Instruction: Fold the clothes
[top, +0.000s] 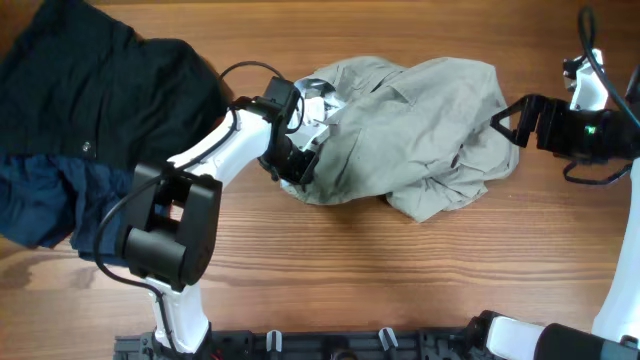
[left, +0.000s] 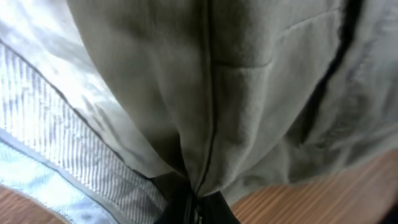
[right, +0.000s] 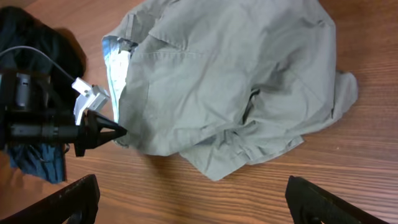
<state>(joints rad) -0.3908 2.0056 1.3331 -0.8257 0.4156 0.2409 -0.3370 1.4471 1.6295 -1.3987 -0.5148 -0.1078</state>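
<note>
The pale khaki garment lies crumpled on the middle of the wooden table, with its light blue striped inner lining showing at its left edge. My left gripper is shut on a fold at the garment's left edge; the pinched cloth fills the left wrist view. My right gripper is open and empty, just off the garment's right side. In the right wrist view the garment lies beyond my open right gripper, and the left gripper shows at its left edge.
A black garment lies at the back left and a navy blue garment in front of it, both beside the left arm. Bare wooden table lies in front of the khaki garment.
</note>
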